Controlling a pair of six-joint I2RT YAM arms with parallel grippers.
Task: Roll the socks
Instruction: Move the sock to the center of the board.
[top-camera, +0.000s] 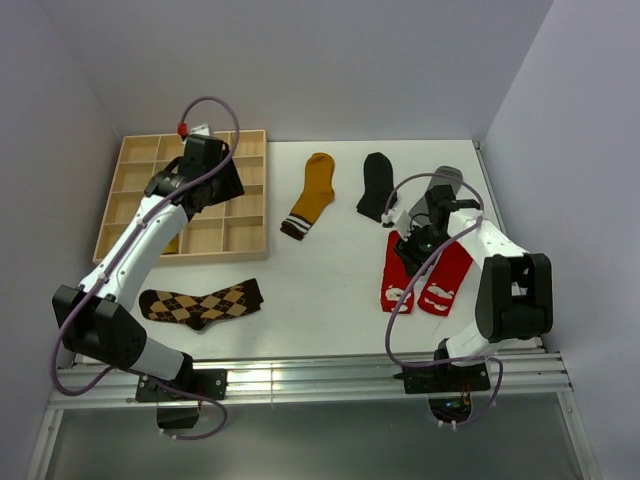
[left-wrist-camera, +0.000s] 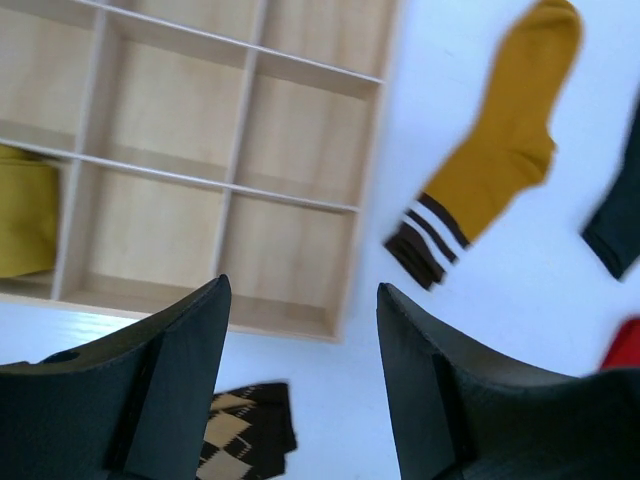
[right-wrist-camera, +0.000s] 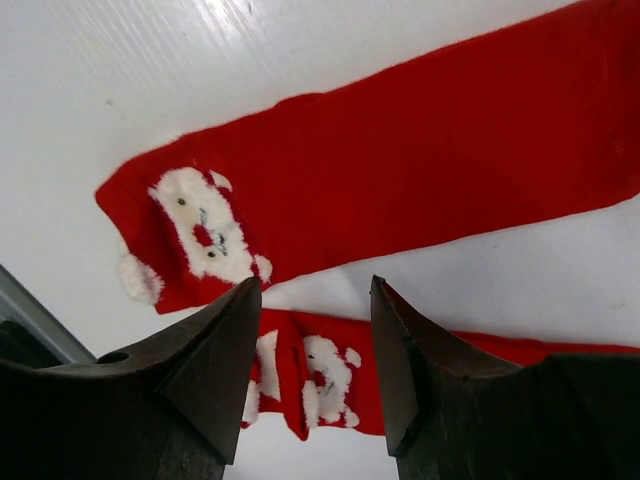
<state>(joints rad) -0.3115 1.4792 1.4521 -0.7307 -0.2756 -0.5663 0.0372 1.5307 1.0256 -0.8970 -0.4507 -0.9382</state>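
Two flat red fabric socks with white cartoon faces (right-wrist-camera: 400, 180) lie close together on the white worktop (top-camera: 330, 290), right of centre in the overhead view. The right arm's jaws hover just above them, parted with nothing between. The left arm's jaws stand wide and empty over the wooden grid tray (top-camera: 225, 235) at upper left. Light, limp and soft, the socks would probably sag and bunch if pinched mid-length. A hold at one end, both socks together, looks best for starting a roll.
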